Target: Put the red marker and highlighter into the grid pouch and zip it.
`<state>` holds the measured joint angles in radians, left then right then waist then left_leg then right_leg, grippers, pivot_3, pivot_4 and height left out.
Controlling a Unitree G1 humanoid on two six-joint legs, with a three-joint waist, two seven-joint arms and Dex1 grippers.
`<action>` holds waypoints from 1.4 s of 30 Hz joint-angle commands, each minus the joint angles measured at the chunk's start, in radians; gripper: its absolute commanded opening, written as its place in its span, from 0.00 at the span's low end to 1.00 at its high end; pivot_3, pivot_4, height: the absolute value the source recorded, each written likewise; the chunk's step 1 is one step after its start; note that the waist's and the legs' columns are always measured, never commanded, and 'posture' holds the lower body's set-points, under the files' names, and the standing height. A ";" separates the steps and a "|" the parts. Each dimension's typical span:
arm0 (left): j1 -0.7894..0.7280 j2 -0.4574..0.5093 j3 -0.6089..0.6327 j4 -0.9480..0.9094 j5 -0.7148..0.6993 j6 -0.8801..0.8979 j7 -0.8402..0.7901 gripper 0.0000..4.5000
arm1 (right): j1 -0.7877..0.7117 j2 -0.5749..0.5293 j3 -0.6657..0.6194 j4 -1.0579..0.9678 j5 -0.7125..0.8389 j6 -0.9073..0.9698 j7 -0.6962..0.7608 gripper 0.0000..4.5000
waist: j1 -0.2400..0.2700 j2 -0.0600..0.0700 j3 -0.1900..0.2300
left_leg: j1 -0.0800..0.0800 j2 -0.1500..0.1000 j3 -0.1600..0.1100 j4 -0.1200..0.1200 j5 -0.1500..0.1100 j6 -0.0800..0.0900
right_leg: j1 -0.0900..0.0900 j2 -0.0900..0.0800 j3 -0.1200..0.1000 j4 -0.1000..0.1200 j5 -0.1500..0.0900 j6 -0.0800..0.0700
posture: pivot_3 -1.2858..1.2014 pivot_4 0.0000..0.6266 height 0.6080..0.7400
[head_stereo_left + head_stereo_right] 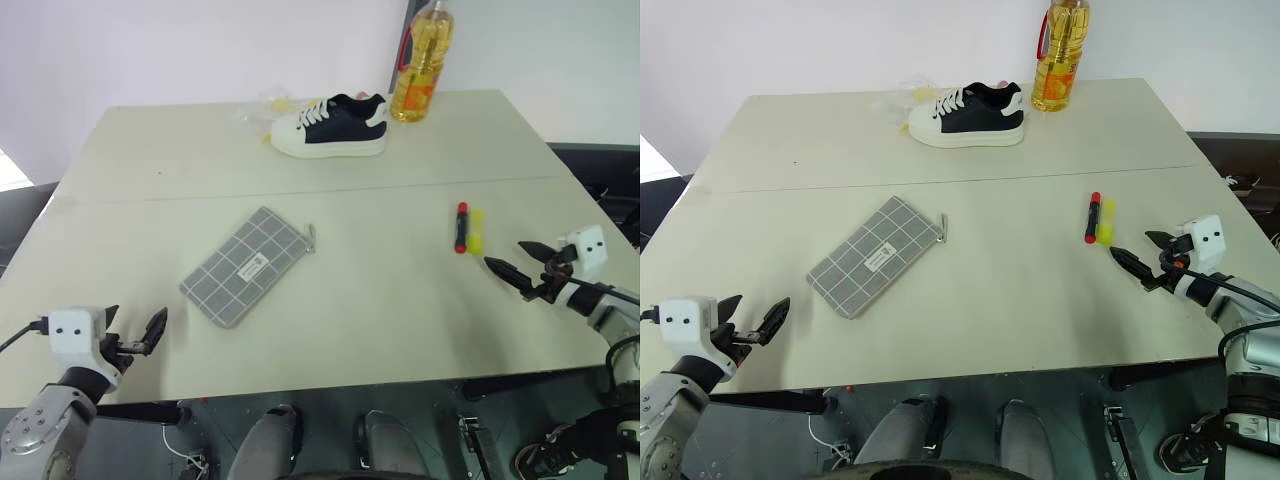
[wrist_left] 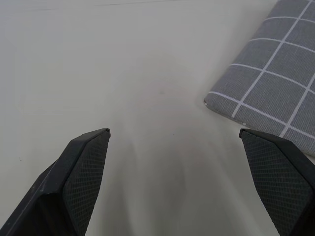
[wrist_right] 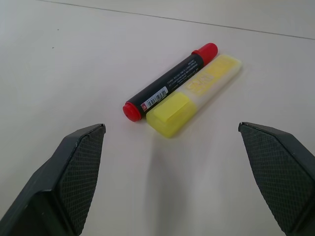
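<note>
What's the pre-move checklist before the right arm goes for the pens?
1. right gripper open, nothing held: ok.
2. red marker and highlighter in front of it, lying side by side and touching on the table: ok, but a single-pen pick looks tight.
3. left gripper open beside the grid pouch: ok.
4. Pouch zipper open: cannot tell.
5. Shoe and oil bottle at the far edge, away from the path: ok.

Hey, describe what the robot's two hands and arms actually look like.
Each hand, left hand and right hand, has two black pointed fingers with cross-hatched pads, mounted on a white boxy wrist block with small dark dots. Black cables run from the wrists; the left forearm is grey metal.
</note>
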<state>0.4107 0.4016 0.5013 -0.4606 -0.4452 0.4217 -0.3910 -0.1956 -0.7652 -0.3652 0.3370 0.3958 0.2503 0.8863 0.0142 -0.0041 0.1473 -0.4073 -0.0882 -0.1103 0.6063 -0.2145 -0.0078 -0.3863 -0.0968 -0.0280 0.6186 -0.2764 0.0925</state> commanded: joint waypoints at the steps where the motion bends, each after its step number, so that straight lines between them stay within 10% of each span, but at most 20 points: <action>1: 0.003 0.010 0.025 -0.038 -0.003 -0.023 -0.001 0.99 | -0.021 -0.010 -0.013 -0.012 0.004 -0.016 0.000 1.00 | 0.000 0.000 0.000 | 0.000 0.000 0.000 0.000 0.000 0.000 | 0.000 0.000 0.000 0.000 0.000 0.000 | 0.52 0.24 0.99; 25: -0.008 -0.020 -0.008 -0.029 0.015 -0.074 -0.009 0.99 | -0.097 0.024 0.056 -0.070 0.017 -0.005 0.018 1.00 | -0.002 0.000 0.000 | 0.000 0.000 0.000 0.000 0.000 0.000 | 0.000 0.000 0.000 0.000 0.000 0.000 | 0.52 0.24 0.99; 35: 0.058 0.006 -0.045 -0.026 0.122 -0.211 -0.061 0.99 | -0.247 0.203 0.258 -0.306 0.032 0.087 -0.004 1.00 | -0.002 0.000 0.000 | 0.000 0.000 0.000 0.000 0.000 0.000 | -0.002 0.000 0.000 0.000 0.000 0.000 | 0.52 0.24 0.99; 42: 0.110 0.059 -0.081 0.012 0.266 -0.336 -0.090 1.00 | -0.380 0.382 0.513 -0.291 -0.107 0.125 -0.070 0.25 | -0.002 -0.001 0.000 | 0.000 0.000 0.000 -0.002 0.000 0.000 | -0.006 0.000 0.000 -0.001 0.000 0.000 | 0.52 0.24 0.99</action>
<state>0.5114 0.4445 0.4249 -0.4412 -0.2288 0.1418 -0.4781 -0.5420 -0.4076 0.1208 0.0678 0.2978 0.3733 0.8370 0.0117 -0.0050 0.1468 -0.4072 -0.0882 -0.1107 0.6035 -0.2145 -0.0080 -0.3922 -0.0966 -0.0279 0.6176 -0.2763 0.0923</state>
